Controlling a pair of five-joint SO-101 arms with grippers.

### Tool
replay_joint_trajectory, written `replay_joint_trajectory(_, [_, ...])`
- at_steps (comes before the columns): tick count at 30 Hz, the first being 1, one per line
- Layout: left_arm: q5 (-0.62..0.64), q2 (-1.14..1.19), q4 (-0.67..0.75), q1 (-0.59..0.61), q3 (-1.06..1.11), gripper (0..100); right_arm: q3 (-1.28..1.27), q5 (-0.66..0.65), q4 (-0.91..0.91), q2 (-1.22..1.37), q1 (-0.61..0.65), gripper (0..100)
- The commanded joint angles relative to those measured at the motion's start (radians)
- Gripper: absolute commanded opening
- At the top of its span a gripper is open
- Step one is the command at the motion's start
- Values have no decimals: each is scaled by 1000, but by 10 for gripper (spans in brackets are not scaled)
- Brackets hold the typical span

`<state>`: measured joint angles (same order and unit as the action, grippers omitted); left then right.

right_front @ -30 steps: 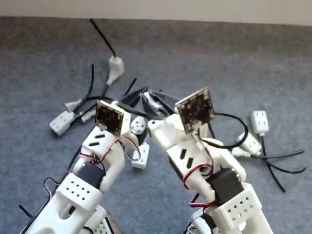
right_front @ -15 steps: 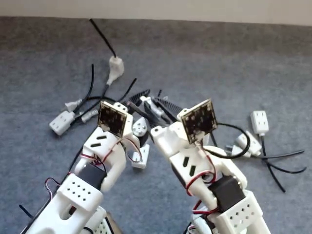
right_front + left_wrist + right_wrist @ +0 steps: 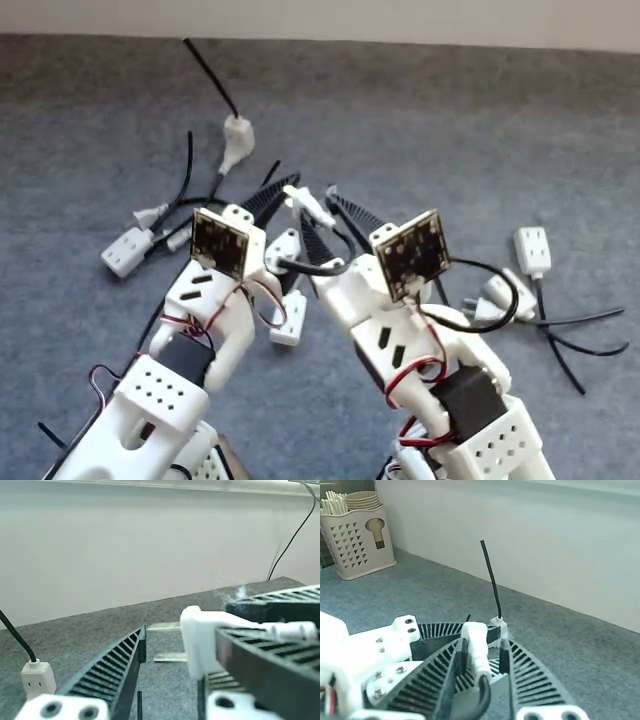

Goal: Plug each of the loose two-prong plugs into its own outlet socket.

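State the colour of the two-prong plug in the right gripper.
The two-prong plug is white, clearest in the left wrist view.

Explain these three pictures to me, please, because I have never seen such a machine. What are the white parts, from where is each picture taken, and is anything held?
The white parts are two small robot arms, the left arm and the right arm, standing side by side on a grey table. One picture looks down on both from above. The other two come from a camera on each arm's wrist and look along its black ribbed hand. On the table lie white plugs and socket blocks with black cables, for example a loose plug and a socket block. The right hand is shut on one white plug. The left hand is open, close to that plug's two prongs.
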<state>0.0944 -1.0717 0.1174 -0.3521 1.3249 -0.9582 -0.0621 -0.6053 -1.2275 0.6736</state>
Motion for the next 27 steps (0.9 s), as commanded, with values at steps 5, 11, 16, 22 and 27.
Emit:
replay_joint_trajectory(5, [0,-13,34,18,-51,158,7,-11,-7,-2,12,111])
replay_joint_trajectory(11, [0,-13,34,16,-51,158,7,-15,-5,1,73,91])
replay_joint_trajectory(16, [0,-13,34,16,-51,158,5,-15,-2,2,93,77])
replay_joint_trajectory(22, [0,-13,34,16,-50,158,1,-15,-4,4,91,69])
replay_joint_trajectory(27, [0,-13,34,16,-47,158,7,-17,-4,4,88,9])
